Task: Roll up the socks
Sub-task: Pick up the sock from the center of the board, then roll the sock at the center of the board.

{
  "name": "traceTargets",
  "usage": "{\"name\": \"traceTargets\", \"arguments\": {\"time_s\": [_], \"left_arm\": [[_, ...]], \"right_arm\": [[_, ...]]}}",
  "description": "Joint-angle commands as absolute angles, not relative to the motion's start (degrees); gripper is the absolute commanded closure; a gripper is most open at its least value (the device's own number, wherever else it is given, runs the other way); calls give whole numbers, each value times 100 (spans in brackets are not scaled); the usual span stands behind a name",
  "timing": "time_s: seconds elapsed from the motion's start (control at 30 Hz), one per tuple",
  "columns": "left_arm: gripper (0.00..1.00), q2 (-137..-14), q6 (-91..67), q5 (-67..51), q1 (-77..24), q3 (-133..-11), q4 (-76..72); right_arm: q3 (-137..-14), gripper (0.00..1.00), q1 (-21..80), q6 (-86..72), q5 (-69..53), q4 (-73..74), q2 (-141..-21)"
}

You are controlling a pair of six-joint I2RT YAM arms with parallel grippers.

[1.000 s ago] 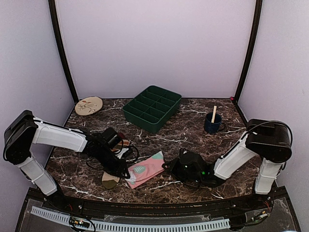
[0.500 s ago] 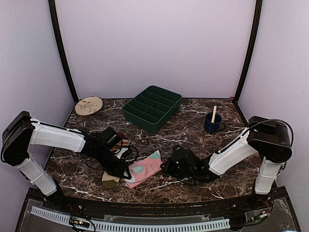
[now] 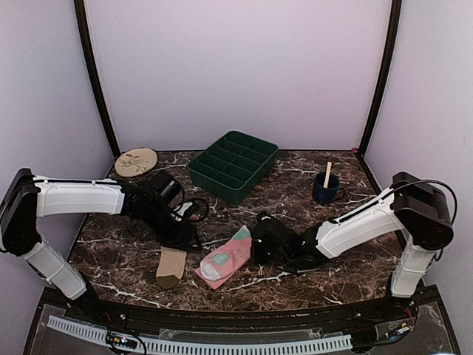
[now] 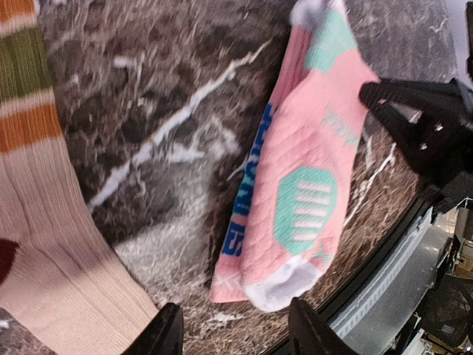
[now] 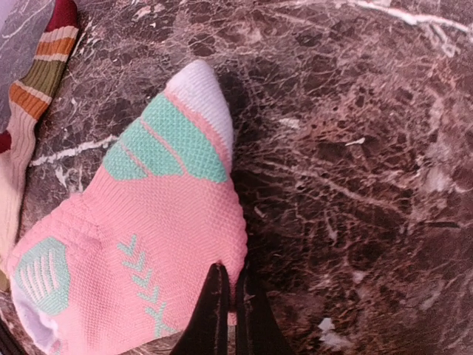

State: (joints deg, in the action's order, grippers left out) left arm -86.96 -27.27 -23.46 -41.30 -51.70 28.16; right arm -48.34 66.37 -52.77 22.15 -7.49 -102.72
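Wrist views alone show right end effector (image 5: 227,310) pinching pink sock (image 5: 148,244), left end effector (image 4: 236,336) spread.

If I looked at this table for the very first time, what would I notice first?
The bright pink sock lying near the front, with the right gripper pinching its edge. Just left of it lies the striped beige sock, and a green tray sits farther back.

One pink sock (image 3: 225,257) and one striped sock (image 3: 171,266), two in all, near six o'clock. One tray (image 3: 211,185) at twelve. One mug (image 3: 323,194) holding one stick (image 3: 327,174) at two. One disc (image 3: 136,161) at ten.
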Motion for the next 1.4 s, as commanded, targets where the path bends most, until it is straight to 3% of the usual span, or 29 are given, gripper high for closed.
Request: {"name": "traceTargets", "arguments": {"time_s": [0.0,0.3,0.67,1.37], "left_arm": [[48,-8976,-2395,-2695,-3869,-5874,2915],[47,-10349,-1437,-3590,-3612,-7007,2193],[44,-11252,-2148,-4820,-3376,-8200,2241],[37,-11577,-2307,-5867,-3339,-8345,3304]], "right_arm": [[-4946,100,6708,-4386,2797,-321,-10038],[-5217,100,7064,-3266,3501,-102,-9979],[-5517,100,7430,-2566,4229,171,-10137],[-5711,100,7672,-1561,4763,-221,-10456]]}}
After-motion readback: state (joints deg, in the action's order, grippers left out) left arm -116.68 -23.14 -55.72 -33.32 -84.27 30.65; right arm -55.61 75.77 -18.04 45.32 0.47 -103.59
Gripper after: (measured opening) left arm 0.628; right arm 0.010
